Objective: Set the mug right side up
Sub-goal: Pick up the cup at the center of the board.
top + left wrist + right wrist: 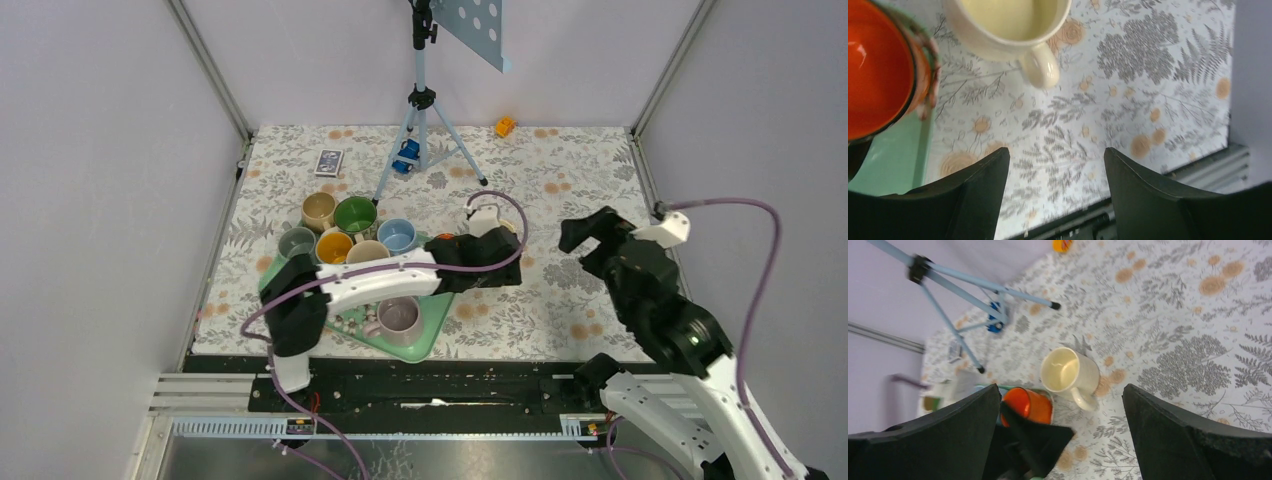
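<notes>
Cream mug (1069,371) sits mouth-up on worktop (1198,340), left tool (1057,152) and right tool (1060,390) both released, empty: lift them straight clear, don't clip handle (1082,399) or orange mug (1028,405).

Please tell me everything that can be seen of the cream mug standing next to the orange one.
The cream mug looks like glossy ceramic, pale ivory inside and out, with one loop handle. It stands upright, mouth up, and appears empty. It rests on the floral tablecloth, close beside the orange mug; whether they touch is unclear. Nothing holds it: the left gripper hangs open, clear of it.
</notes>
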You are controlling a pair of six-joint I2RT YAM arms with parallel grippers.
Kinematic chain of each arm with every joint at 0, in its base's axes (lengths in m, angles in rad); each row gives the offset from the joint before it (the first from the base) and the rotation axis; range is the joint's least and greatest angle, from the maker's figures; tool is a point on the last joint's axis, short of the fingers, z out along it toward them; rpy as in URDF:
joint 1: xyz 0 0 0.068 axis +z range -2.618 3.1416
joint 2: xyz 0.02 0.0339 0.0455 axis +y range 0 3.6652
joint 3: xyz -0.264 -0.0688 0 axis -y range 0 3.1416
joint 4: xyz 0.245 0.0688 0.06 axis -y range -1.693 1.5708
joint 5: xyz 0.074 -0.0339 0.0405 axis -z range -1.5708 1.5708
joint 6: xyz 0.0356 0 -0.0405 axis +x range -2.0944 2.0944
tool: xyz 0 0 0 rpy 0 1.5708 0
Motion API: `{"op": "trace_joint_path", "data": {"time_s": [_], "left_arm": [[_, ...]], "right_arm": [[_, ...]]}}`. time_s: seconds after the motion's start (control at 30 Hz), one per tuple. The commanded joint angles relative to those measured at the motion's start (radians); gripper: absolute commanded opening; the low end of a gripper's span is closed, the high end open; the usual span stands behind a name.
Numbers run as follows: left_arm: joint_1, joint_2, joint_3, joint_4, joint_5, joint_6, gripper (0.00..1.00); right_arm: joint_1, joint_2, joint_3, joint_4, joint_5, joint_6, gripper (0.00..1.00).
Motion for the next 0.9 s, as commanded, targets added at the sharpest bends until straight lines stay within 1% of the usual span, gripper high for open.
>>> {"op": "trace_joint_path", "data": {"time_s": [0.0,0.1,0.27,0.5,0.67,0.87], "left_arm": [[-0.023,0.146,0.162,-0.014,-0.150,-0.026,0.72],[-0.035,0.238,0.255,-0.075,-0.216,-0.067,0.69],[-0.040,0.366,0.388,-0.160,-0.296,-0.132,0.66],[-0.040,0.463,0.487,-0.214,-0.349,-0.146,0.65],[-0.038,0.487,0.497,-0.219,-0.390,-0.172,0.63],[-0.022,0.504,0.486,-0.220,-0.389,-0.185,0.58]], "right_arm": [[0.002,-0.051,0.108,-0.091,0.001,-0.045,1.00],[0.001,-0.060,0.160,-0.117,-0.040,-0.060,1.00],[0.002,-0.073,0.182,-0.119,-0.108,-0.078,1.00],[0.001,-0.086,0.192,-0.126,-0.123,-0.111,1.00],[0.001,-0.087,0.192,-0.120,-0.127,-0.134,1.00],[0.002,-0.088,0.193,-0.121,-0.138,-0.145,1.00]]}}
